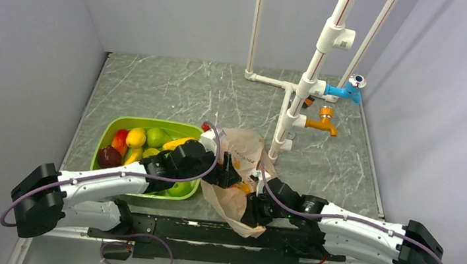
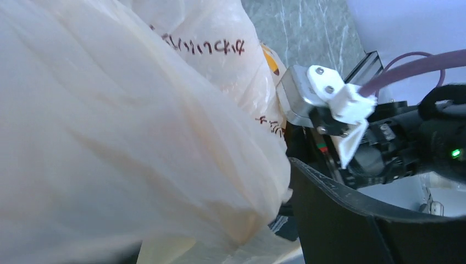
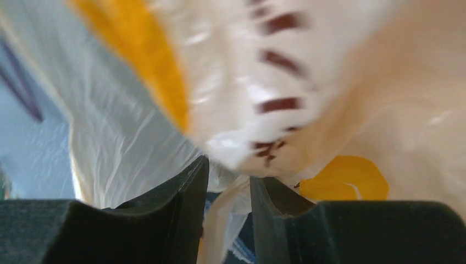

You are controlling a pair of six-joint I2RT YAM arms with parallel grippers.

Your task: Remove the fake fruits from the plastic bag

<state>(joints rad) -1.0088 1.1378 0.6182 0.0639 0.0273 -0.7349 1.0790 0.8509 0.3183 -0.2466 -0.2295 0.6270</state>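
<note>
One plastic bag point(image 1: 242, 147) lies on the table point(image 1: 175, 92) just beside the one green tub point(image 1: 152, 121), and its near end hangs toward the table's near edge. Fake fruits may be inside it, but I cannot count them; only an orange patch point(image 1: 242, 187) shows through the film, and it may be fruit or print. The right gripper point(image 3: 228, 176) has its jaws nearly together around a fold of the bag, but I cannot tell if they pinch it firmly. The left gripper point(image 1: 226, 171) is at the middle of the bag. Only one of its fingers point(image 2: 357, 220) shows, but the gripper is open. The film is thin and slippery, so I think it may slide out of the jaws or tear. If the bag tips, any fruits inside could roll over the near edge. The two arms are very close and might bump. In the tub I count at least seven fruits, and the left arm hides part of it. There are two taps: one blue tap point(image 1: 344, 91) and one orange tap point(image 1: 322, 123).
</note>
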